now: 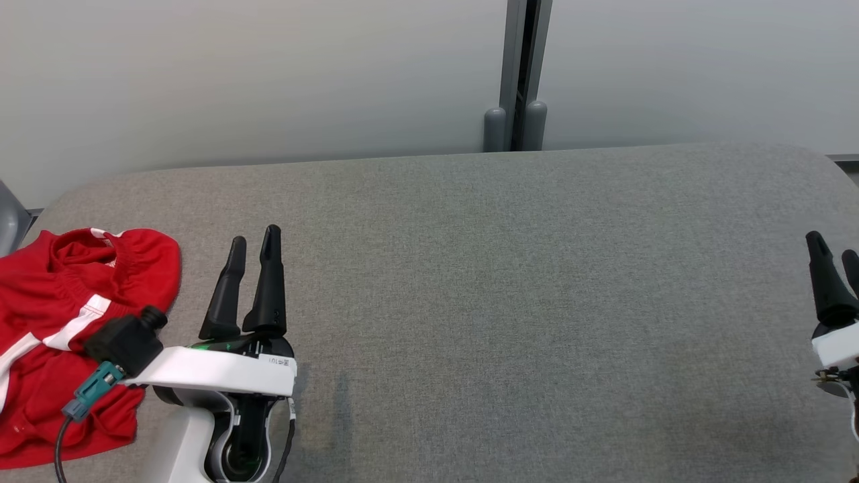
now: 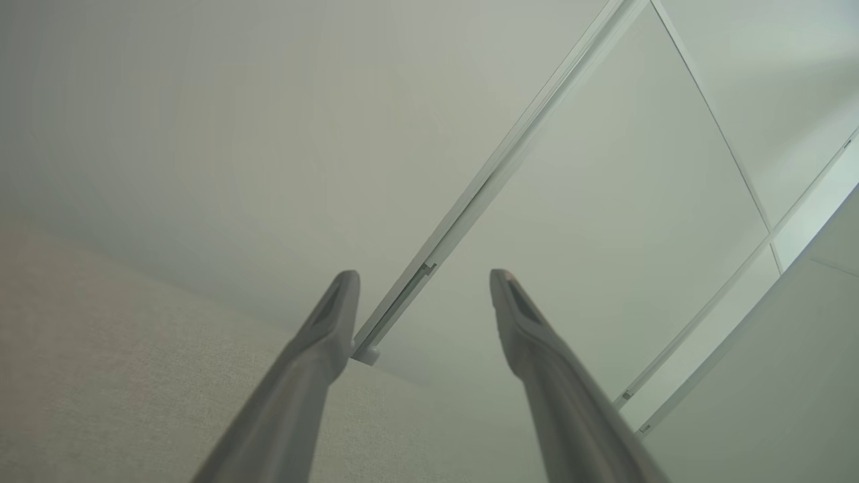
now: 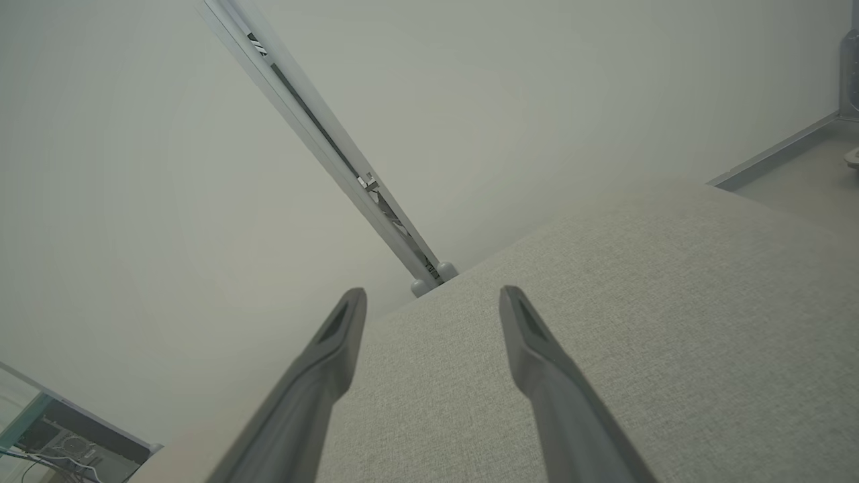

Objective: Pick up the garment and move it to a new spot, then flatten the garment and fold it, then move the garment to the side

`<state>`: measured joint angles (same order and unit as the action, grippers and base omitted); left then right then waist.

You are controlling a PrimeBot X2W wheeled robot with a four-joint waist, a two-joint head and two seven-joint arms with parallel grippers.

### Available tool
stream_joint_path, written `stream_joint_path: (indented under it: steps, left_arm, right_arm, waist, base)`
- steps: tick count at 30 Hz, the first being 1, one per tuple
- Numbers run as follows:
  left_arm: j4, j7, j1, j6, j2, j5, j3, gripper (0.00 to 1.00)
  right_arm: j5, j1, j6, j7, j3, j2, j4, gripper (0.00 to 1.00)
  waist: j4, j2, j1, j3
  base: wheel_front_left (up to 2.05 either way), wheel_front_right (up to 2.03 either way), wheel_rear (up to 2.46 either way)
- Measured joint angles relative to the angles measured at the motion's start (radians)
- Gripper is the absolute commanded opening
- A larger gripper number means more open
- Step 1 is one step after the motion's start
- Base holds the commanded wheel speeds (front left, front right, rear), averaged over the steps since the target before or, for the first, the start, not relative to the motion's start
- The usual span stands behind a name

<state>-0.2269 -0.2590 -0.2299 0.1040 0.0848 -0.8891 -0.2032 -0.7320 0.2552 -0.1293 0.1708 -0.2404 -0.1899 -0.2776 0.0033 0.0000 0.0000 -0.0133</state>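
Red garment (image 1: 60, 322), crumpled at nine o'clock, runs off-frame; left gripper (image 1: 255, 236) and right gripper (image 1: 832, 245) spread wide, empty; wrist label (image 1: 284, 363) illegible.

A grey fabric-covered surface (image 1: 510, 302) spreads across the head view, its far corners rounded at left and right. Behind it stands a pale, plain wall (image 1: 268, 80), split by a dark upright channel (image 1: 523, 60) set between grey rails. At the channel's foot, two rounded grey caps (image 1: 495, 127) stand side by side, just beyond the surface's far edge. A grey slanted piece (image 1: 8, 225) shows at the left edge; what it is cannot be told. In the right wrist view, a grey skirting strip (image 3: 772, 157) runs along the floor (image 3: 798, 188), and dark equipment with cables (image 3: 60, 446) sits in the lower left corner.
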Motion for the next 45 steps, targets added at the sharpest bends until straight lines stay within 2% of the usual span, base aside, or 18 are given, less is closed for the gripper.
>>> stream_joint_path:
  steps: [19,33,45]
  left_arm:
    - [-0.056,0.031,-0.001,-0.045,0.017,0.261,0.033,1.0]
    - [-0.08,0.061,-0.006,-0.067,0.027,0.401,0.047,1.0]
    - [-0.085,0.071,-0.003,-0.088,0.033,0.513,0.047,1.0]
  right_arm:
    - [0.304,-0.038,0.0,-0.137,0.13,0.031,0.049,1.0]
    - [0.441,-0.082,0.0,-0.221,0.157,0.072,0.105,1.0]
    - [0.498,-0.104,0.0,-0.284,0.184,0.098,0.094,1.0]
  waist:
    - [0.0,0.0,0.0,0.002]
    - [0.001,0.0,0.0,-0.004]
    - [0.001,0.0,0.0,-0.007]
  base:
    - [0.0,0.0,0.0]
    - [0.0,0.0,0.0]
    - [0.0,0.0,0.0]
